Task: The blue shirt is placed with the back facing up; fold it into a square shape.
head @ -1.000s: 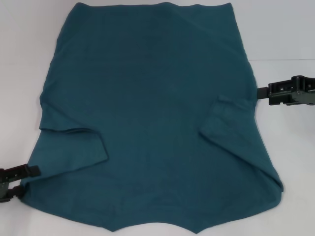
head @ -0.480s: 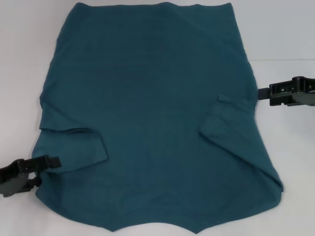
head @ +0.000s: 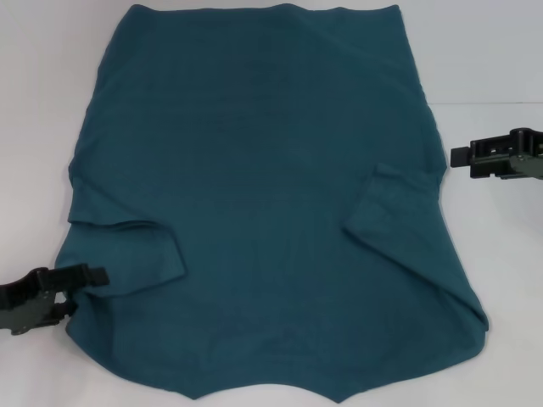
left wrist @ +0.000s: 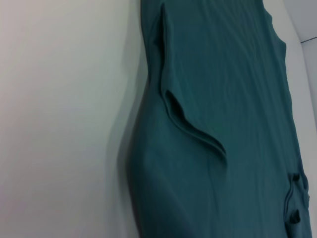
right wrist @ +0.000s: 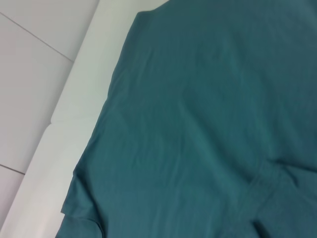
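Note:
The blue shirt [head: 254, 186] lies flat on the white table [head: 34, 127], filling most of the head view. Its left sleeve [head: 127, 250] and right sleeve [head: 394, 203] are both folded inward onto the body. My left gripper [head: 85, 294] is at the shirt's lower left edge, open, with one finger over the cloth just below the folded left sleeve. My right gripper [head: 458, 158] sits beside the shirt's right edge, a small gap away from the cloth. The left wrist view shows the shirt [left wrist: 223, 99] with its sleeve fold. In the right wrist view, the shirt [right wrist: 208, 124] takes up most of the picture.
Bare white tabletop [head: 501, 280] flanks the shirt on both sides. The table's edge [right wrist: 64, 99] shows in the right wrist view, with grey floor [right wrist: 29, 64] beyond it. The shirt's near hem reaches the bottom of the head view.
My left gripper has moved right and slightly up, pushing the shirt's lower left edge inward. My right gripper has drawn back to the right, away from the shirt's edge.

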Robot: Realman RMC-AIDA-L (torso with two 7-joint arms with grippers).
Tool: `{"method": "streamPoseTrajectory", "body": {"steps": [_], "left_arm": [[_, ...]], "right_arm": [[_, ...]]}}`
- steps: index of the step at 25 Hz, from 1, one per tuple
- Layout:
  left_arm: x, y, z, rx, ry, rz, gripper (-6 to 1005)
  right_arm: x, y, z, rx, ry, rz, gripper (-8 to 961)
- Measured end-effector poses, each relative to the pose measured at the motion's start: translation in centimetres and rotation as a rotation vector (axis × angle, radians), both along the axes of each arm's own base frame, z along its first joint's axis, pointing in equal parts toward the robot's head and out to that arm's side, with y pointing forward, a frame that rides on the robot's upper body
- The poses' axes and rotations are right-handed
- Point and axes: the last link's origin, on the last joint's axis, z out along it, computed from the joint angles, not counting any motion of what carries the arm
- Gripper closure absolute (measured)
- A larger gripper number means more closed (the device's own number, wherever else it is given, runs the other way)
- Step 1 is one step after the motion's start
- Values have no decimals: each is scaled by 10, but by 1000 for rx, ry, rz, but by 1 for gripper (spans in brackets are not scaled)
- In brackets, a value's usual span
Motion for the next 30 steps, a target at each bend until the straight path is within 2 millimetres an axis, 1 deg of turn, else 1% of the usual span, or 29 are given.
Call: {"method": "streamPoseTrajectory", "body": {"steps": [1,12,22,28,30], "left_arm": [[0,0,0,-1,4,-2,175],[0,-1,-1,-17,21,-15,379],[-1,-1,2,-17,27,-21,839],[5,-1,5,-15,1,-54,988],[7,0,8,-10,-12,-72,988]], "right_arm": [[0,0,1,3,2,1,424],[1,-1,2,4,10,1,435],[5,-7,3,-20,2,0,444],[16,-22,11,-77,-11,-7,450],[23,-30,15,-113,-27,-18,452]]}}
